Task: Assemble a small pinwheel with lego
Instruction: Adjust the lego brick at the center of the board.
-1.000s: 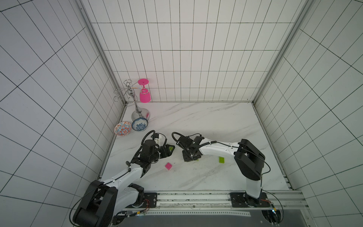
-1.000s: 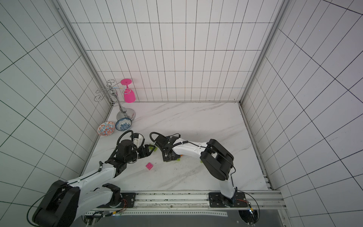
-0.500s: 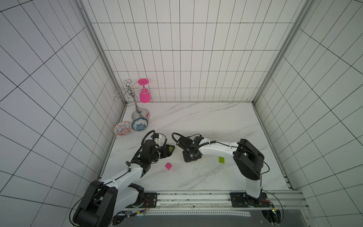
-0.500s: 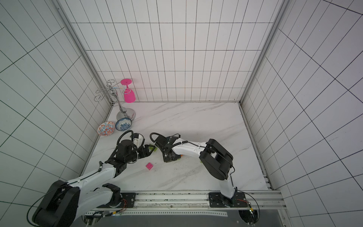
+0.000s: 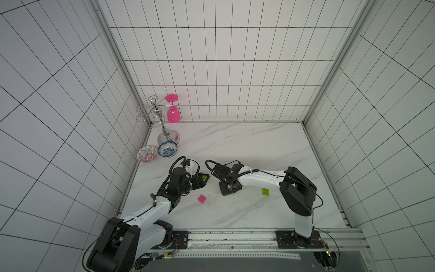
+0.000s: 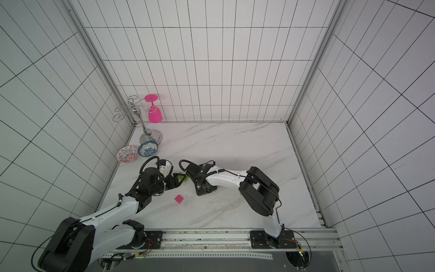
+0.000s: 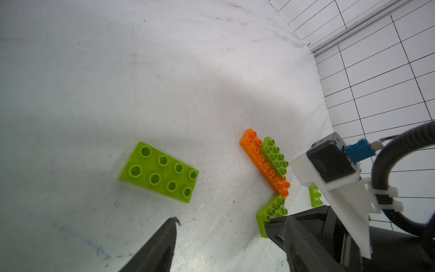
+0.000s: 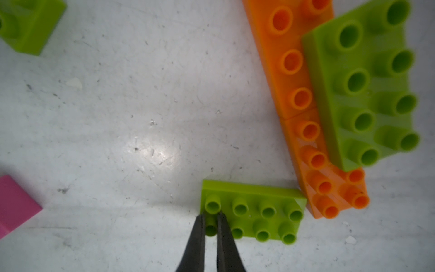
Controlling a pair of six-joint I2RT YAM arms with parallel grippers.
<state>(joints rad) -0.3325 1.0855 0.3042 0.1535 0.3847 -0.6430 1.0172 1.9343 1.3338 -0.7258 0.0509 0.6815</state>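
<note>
Your right gripper (image 8: 210, 215) has its fingers pinched together on a corner stud of the low green brick (image 8: 254, 212), which touches the end of the orange bar (image 8: 294, 94) (probably a handle for nudging it into the cross). A second green brick (image 8: 367, 94) sits on top of the bar. Your left gripper (image 7: 221, 220) holds its fingers apart and empty near a loose green brick (image 7: 159, 172). The pink brick (image 5: 202, 199) lies apart.

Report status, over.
Left tool open, empty. Right tool shut on end stud of green brick beside orange bar. Pink brick loose. Nothing blocking.
</note>
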